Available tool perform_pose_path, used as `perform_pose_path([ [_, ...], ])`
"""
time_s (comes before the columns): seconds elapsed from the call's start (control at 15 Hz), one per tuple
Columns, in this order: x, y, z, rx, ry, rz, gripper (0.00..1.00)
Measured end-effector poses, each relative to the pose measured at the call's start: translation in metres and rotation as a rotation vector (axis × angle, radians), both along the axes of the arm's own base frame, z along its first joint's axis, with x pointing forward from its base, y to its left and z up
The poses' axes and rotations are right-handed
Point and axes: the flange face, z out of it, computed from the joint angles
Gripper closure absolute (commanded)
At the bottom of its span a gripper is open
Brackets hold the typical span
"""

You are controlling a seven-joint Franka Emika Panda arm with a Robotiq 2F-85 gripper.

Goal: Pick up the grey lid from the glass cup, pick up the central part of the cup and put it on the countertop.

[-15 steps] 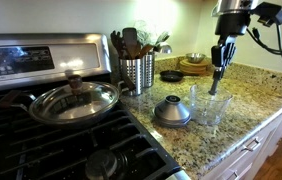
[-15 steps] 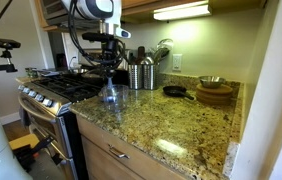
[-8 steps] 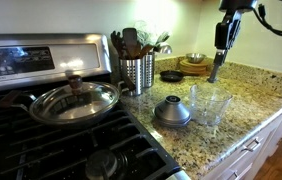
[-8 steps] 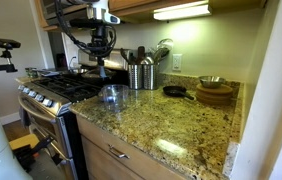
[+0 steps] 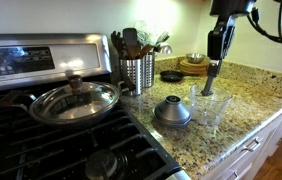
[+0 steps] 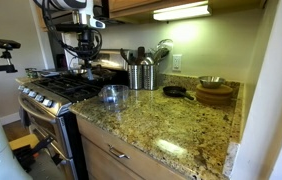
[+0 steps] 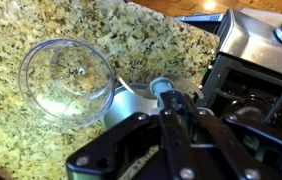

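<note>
1. Gripping the slim greyish upright spindle (image 5: pixel 210 78) by its top end, the black robot gripper (image 5: pixel 216 58) has its jaws closed on it. The spindle hangs in the air, clear of the small clear glass cup (image 5: pixel 209 104).
2. Wrist view: glass cup (image 7: pixel 66 80) looks empty, and the spindle (image 7: pixel 163 88) shows end-on between the jaws of the gripper (image 7: pixel 169 108).
3. Dull grey dome-shaped lid (image 5: pixel 172 111) sits on the speckled granite counter (image 5: pixel 251 95), just beside the cup. Lid step looks done; spindle not yet set down.
4. Exactly what lies under the spindle tip, whether counter, lid or stove edge, cannot be told; the views disagree on depth.
5. Risk 1: thin spindle pinched at 1 end may swivel or slip in the jaws on a fast move.
6. Risk 2: released upright on polished stone, a tall narrow part likely topples and rolls toward the counter edge or the black gas stove (image 5: pixel 41 140).
7. Risk 3: lowering too near could clip the grey lid or shove the light glass cup (image 6: pixel 113 95).
</note>
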Motion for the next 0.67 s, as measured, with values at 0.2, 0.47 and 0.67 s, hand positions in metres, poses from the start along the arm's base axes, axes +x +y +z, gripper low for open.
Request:
perform_pose_path([
  [0.2, -0.002, 0.008, -0.021, -0.009, 0.018, -0.008, 0.91],
  [0.47, 0.001, 0.014, -0.055, 0.005, 0.03, -0.037, 0.91],
  [0.67, 0.004, 0.015, -0.077, 0.017, 0.032, -0.056, 0.91],
])
